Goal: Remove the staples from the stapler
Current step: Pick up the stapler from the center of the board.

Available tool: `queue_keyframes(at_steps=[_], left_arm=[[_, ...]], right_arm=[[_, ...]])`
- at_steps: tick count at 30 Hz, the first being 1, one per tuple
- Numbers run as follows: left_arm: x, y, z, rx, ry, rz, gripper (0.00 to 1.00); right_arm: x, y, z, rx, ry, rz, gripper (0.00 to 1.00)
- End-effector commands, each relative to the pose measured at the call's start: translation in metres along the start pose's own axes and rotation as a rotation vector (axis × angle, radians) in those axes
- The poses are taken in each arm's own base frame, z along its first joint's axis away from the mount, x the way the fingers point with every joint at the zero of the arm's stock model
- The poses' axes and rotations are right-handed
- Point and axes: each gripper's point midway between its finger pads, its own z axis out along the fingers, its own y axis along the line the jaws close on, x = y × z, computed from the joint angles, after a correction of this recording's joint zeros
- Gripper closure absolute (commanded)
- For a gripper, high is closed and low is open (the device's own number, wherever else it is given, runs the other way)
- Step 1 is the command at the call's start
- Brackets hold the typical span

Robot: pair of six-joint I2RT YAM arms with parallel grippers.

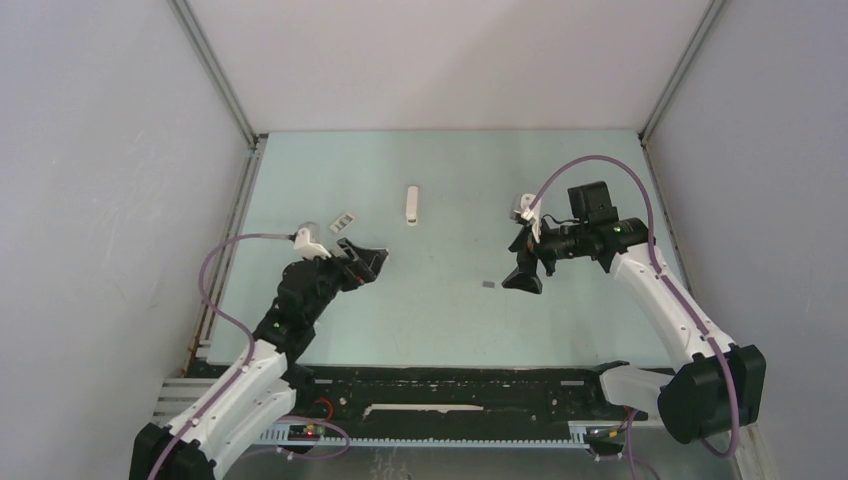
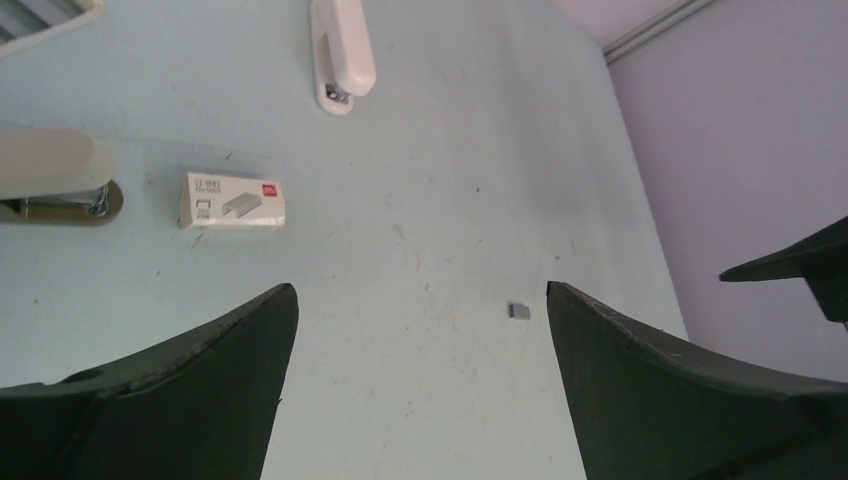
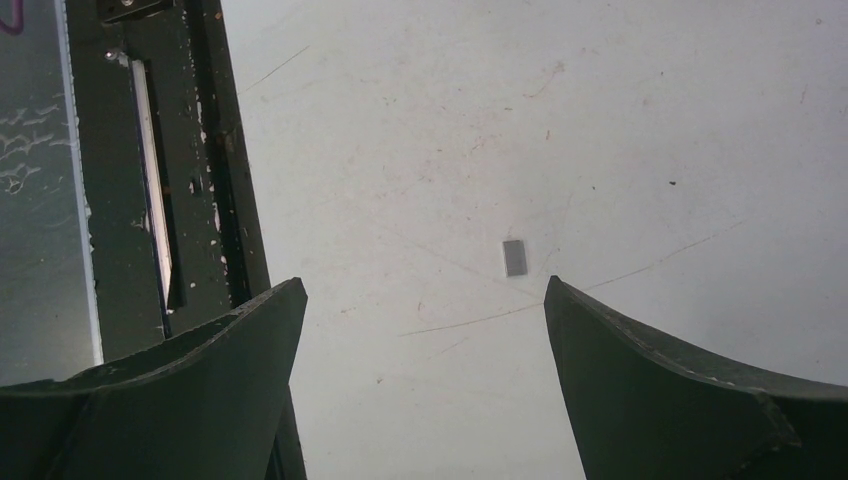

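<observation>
The pale grey-beige stapler (image 2: 52,178) lies at the left edge of the left wrist view, its silvery channel showing; in the top view I cannot make it out beside the left wrist. A small silvery strip of staples (image 1: 488,285) lies loose on the table between my grippers. It also shows in the left wrist view (image 2: 519,311) and the right wrist view (image 3: 515,257). My left gripper (image 1: 365,262) (image 2: 420,300) is open and empty above the table. My right gripper (image 1: 525,277) (image 3: 425,295) is open and empty, just right of the strip.
A slim white stapler (image 1: 411,205) (image 2: 341,55) lies at the table's back middle. A small white staple box (image 1: 343,219) (image 2: 232,200) lies by the left gripper. A black rail (image 1: 450,395) (image 3: 150,180) runs along the near edge. Walls close in three sides.
</observation>
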Motion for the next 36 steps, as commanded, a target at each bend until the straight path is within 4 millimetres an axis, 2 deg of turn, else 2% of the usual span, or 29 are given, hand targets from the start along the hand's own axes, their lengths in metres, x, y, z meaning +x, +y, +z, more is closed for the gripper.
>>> queue_keyframes(at_steps=[1,4,9,12,15,18,21,23,27,32,36], left_arm=[[-0.005,-0.005,0.004,-0.018,0.018,-0.038,0.01],[-0.008,-0.005,0.007,-0.046,0.027,-0.048,0.01],[-0.031,-0.008,0.02,-0.118,-0.005,-0.046,0.03],[-0.042,-0.003,0.031,-0.203,-0.003,-0.053,0.04],[-0.042,0.005,0.041,-0.294,0.036,-0.059,0.07],[-0.04,0.015,0.049,-0.38,0.067,-0.07,0.15],[-0.039,0.031,0.051,-0.512,0.08,-0.105,0.35],[-0.036,0.043,0.049,-0.608,0.105,-0.115,0.41],[-0.034,0.052,0.049,-0.679,0.133,-0.093,0.42],[-0.045,0.074,0.037,-0.794,0.073,-0.029,0.41],[-0.038,0.088,0.034,-0.865,0.078,-0.122,0.4]], right_arm=[[0.0,0.0,0.001,0.002,0.004,-0.006,0.0],[0.0,-0.001,0.0,0.009,0.008,-0.006,0.0],[-0.001,-0.006,0.0,0.038,0.011,0.009,0.0],[-0.003,-0.006,-0.002,0.049,0.006,0.01,0.0],[-0.006,-0.005,-0.003,0.055,-0.002,0.007,0.0],[-0.006,-0.005,-0.004,0.054,-0.003,0.008,0.0],[-0.004,-0.005,-0.003,0.051,0.003,0.012,0.0],[-0.003,-0.005,-0.002,0.05,0.006,0.016,0.0],[-0.004,-0.004,-0.001,0.043,0.005,0.013,0.0],[-0.004,-0.003,-0.001,0.044,0.01,0.003,0.0],[-0.005,-0.001,0.0,0.04,0.012,-0.001,0.0]])
